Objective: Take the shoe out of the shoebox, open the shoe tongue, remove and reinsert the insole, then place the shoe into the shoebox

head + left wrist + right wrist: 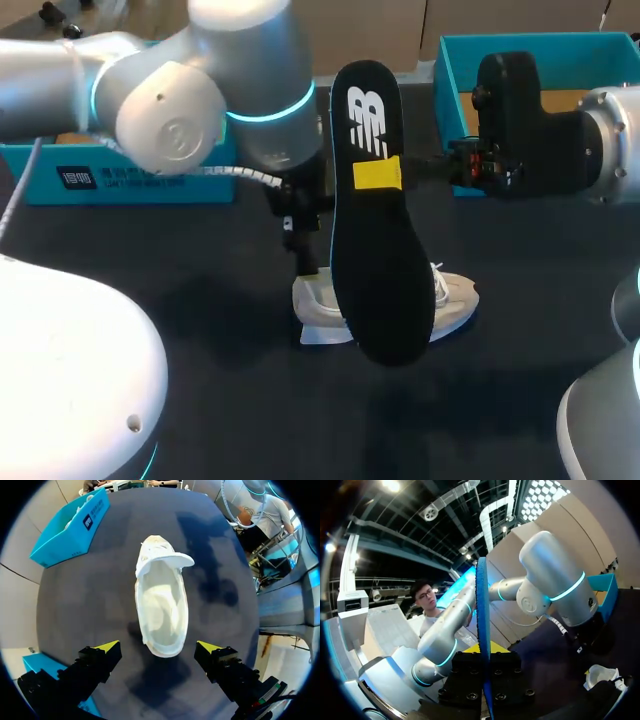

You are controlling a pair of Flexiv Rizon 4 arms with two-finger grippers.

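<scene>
Your left gripper (158, 647) hangs just over the heel of the shoe (161, 605). Its fingers are wide open and there is nothing in them. The shoe lies flat on the dark worktop (200, 400), right under that gripper. It is white and looks soft, with pale, smooth cloth inside. Its tongue (167, 560) is pulled forward over the toe, so the mouth is wide open.

Your right gripper (378, 172) is pinched tight on the insole (380, 280) and holds it up on end above the shoe. The insole is thin, black, long and rounded, with a blue edge.

I think the step now is to put the insole back in. Tip it flat, aim the round toe end into the mouth, and slide it in slowly. It looks bendy and may fold. Steady the heel with the left gripper. Farther off sits the open blue shoebox (520, 42).
</scene>
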